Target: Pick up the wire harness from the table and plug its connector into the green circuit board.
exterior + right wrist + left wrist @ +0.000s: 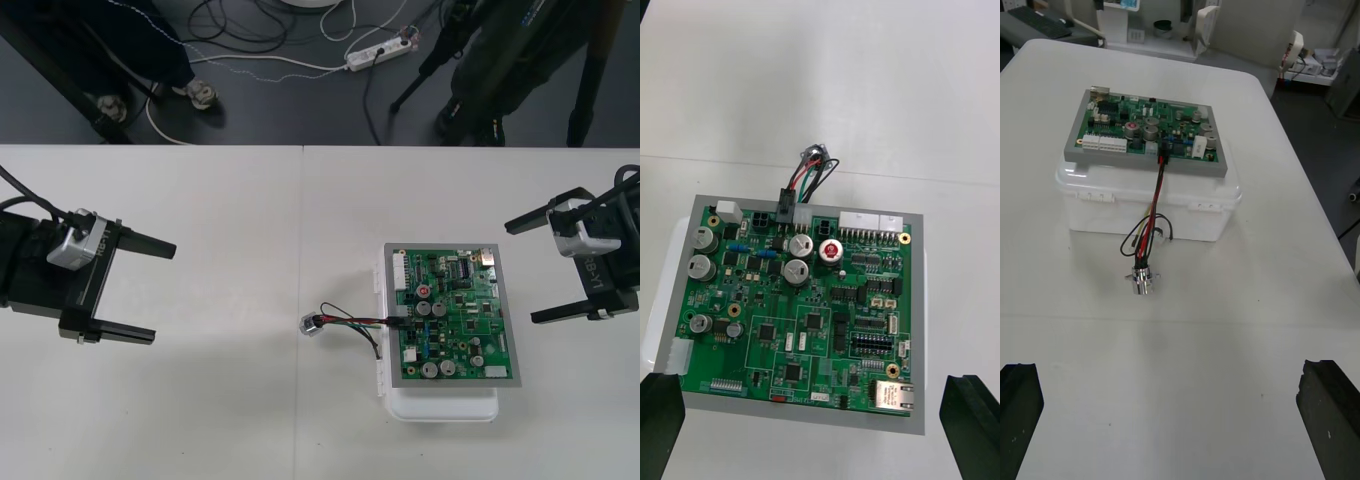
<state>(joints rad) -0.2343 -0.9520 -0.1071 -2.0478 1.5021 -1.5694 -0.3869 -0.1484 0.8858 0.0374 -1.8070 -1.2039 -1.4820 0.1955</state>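
I see the plug [786,202] seated in the board [455,320], centre-right; left gripper [163,292] and right gripper [520,270] flank it at the frame edges, fingers [145,242] spread.

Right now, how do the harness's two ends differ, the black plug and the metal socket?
The plug is small, black and boxy; the socket is round metal with a flange. The plug sits in the board, raised on the white base; the socket hangs above the table beside it. The same red, black and green wires join them, and neither is held: left gripper and right gripper stand open at their sides.
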